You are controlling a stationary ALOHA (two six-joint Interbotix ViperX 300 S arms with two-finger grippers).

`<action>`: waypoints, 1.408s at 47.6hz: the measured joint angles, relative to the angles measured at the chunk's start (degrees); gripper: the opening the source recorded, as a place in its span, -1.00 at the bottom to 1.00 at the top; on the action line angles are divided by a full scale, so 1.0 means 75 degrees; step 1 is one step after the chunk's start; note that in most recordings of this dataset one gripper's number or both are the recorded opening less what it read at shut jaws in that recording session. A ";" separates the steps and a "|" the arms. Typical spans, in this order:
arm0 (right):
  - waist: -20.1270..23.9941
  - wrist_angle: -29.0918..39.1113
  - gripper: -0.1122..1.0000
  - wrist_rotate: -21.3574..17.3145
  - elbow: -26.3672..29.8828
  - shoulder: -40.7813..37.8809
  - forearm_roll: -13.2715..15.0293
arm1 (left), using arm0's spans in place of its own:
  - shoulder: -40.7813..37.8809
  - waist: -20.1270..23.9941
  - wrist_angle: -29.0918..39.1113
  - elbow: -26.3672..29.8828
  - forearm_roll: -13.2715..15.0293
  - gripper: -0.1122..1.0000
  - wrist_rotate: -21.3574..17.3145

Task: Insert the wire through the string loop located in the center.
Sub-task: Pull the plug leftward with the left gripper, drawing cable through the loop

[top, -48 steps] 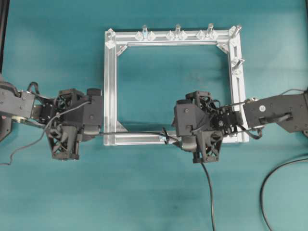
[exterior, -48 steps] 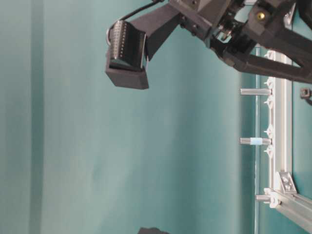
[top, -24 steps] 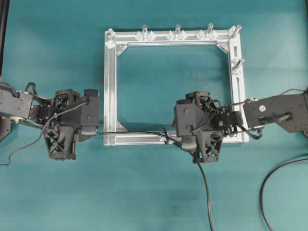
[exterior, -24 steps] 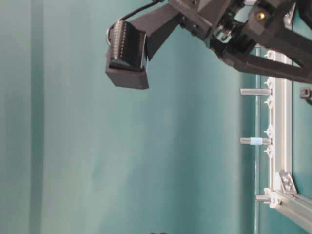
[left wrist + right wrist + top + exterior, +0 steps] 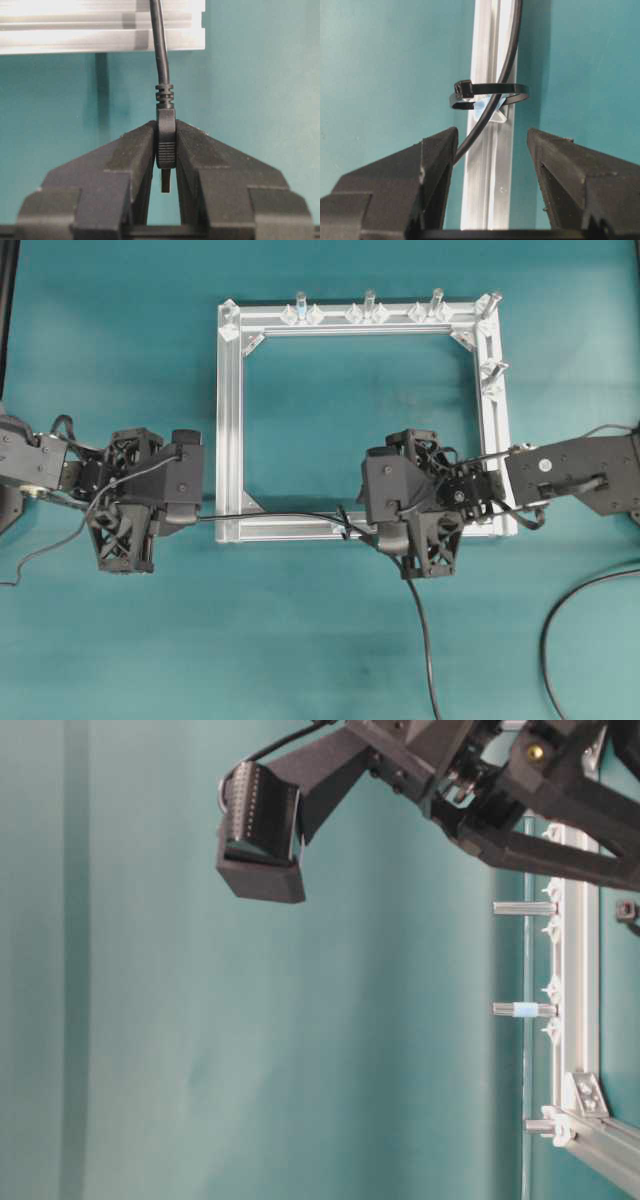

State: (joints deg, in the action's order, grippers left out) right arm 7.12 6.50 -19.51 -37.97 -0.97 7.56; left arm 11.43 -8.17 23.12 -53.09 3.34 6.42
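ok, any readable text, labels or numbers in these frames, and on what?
None legible in any view.
The wire plug, string loop and aluminium frame show no markings.
The left end effector and right end effector carry no labels.

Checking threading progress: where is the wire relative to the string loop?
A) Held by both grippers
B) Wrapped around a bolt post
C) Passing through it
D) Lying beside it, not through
C: in the right wrist view the wire runs through the string loop, while the open right gripper holds nothing and the left gripper clamps the plug.
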 measured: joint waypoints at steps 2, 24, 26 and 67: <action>0.0000 0.0000 0.28 -0.0012 0.0000 -0.0012 0.0000 | 0.0000 0.0000 -0.0012 -0.0012 0.0000 -0.56 0.0000; -0.0012 0.0000 0.28 0.0000 0.0000 0.0000 0.0000 | 0.0012 0.0000 0.0035 0.0070 0.0000 0.52 0.0000; -0.0012 0.0000 0.28 0.0000 0.0000 0.0000 0.0000 | 0.0000 -0.0012 0.0035 0.0082 0.0000 0.48 0.0000; 0.0000 0.0000 0.28 -0.0012 0.0000 0.0000 0.0000 | 0.1242 -0.0082 -0.0246 0.0504 -0.0070 0.46 -0.0082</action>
State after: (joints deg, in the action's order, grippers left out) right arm 7.12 6.50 -19.60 -37.97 -0.97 7.56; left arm 20.74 -8.79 21.27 -49.31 2.81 5.80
